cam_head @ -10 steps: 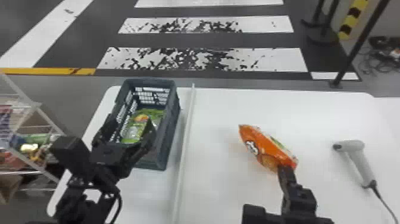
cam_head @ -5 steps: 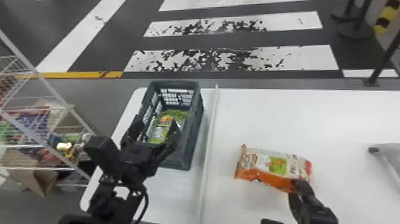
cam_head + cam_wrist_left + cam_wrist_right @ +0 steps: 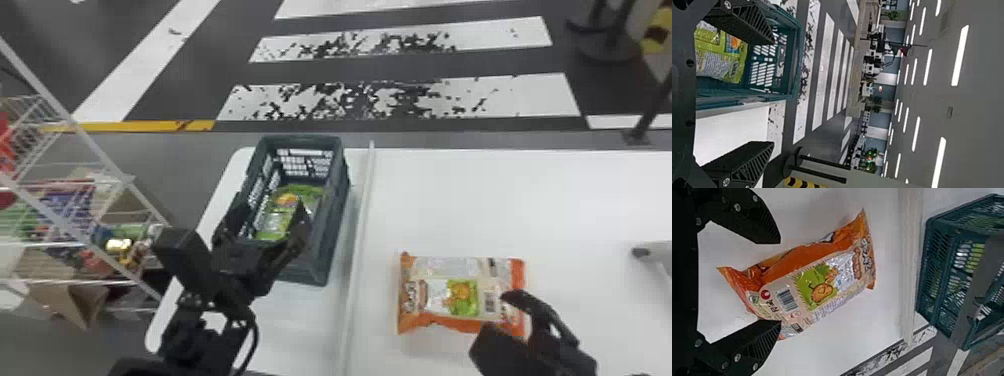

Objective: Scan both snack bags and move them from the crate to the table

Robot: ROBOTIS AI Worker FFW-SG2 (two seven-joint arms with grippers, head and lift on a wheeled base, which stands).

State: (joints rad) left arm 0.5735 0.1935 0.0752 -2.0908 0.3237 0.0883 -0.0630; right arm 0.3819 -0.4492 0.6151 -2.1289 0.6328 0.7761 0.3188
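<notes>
Operator: Which step was in hand?

Technician: By my reading, scanning of the first item. The orange snack bag (image 3: 450,287) lay flat on the table (image 3: 500,200), right of centre in the lower part of the head view, and its barcode (image 3: 787,300) faced up. Whether a scan had been logged could not be told.

Operator: State of the right gripper (image 3: 779,282)?

Technician: Fingers spread, tips at the barcode end of the bag, no pinch on it. One finger overlapped the bag's edge; contact could not be confirmed.

Operator: And the left gripper (image 3: 270,201)?

Technician: Positioned at the crate (image 3: 332,240), left of centre in the head view. Its fingers were parted, with nothing between the tips. The green snack bag (image 3: 721,58) lay inside the crate.

Operator: What did the next move call for?

Technician: If the scan was outstanding, the right gripper needed to back clear of the bag without dragging it, then fetch the hand scanner (image 3: 662,252), at the right edge of the head view. The barcode needed to remain flat and unobstructed.

Operator: Remaining work?

Technician: The green bag required removal from the crate, a scan and placement on the table. A loose grip there risked a slip against the crate wall.
</notes>
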